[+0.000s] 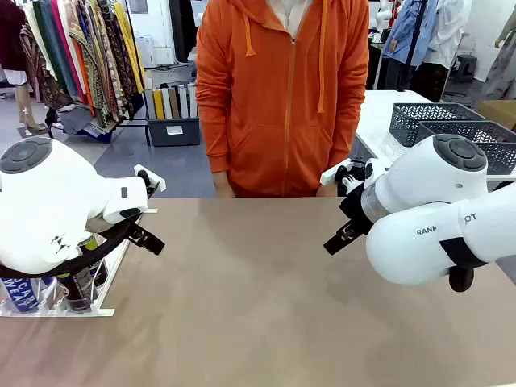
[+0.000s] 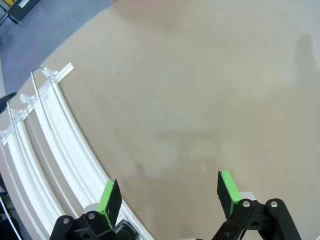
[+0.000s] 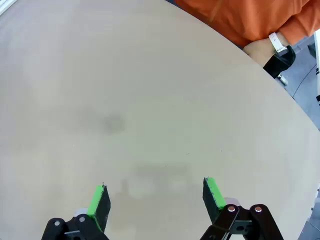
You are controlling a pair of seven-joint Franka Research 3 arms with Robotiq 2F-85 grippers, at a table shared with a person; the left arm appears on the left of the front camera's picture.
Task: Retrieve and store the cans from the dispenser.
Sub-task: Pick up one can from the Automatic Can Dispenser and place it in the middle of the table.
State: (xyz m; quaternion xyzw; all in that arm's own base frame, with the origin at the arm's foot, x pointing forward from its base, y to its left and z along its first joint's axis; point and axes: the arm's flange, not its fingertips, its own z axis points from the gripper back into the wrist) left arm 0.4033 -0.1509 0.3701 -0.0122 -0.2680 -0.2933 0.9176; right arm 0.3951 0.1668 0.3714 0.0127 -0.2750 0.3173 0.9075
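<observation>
The dispenser (image 1: 103, 306) stands at the table's left side, largely behind my left arm. A blue-and-white can (image 1: 20, 294) and a dark can (image 1: 78, 290) stand at its front end. In the left wrist view its white curved lane dividers (image 2: 47, 135) run along the left side, with white tabs at their far ends. My left gripper (image 2: 168, 192) is open over bare table just right of the dispenser, holding nothing; in the front view it (image 1: 147, 239) hangs beside the rack. My right gripper (image 3: 156, 199) is open and empty above the tabletop, at the right (image 1: 339, 239).
A person in an orange hoodie (image 1: 282, 97) stands at the far edge, one hand with a wristwatch (image 3: 272, 42) by the table's rim. Grey mesh baskets (image 1: 451, 121) sit on a white table at the back right. The brown tabletop (image 1: 258, 290) stretches between my arms.
</observation>
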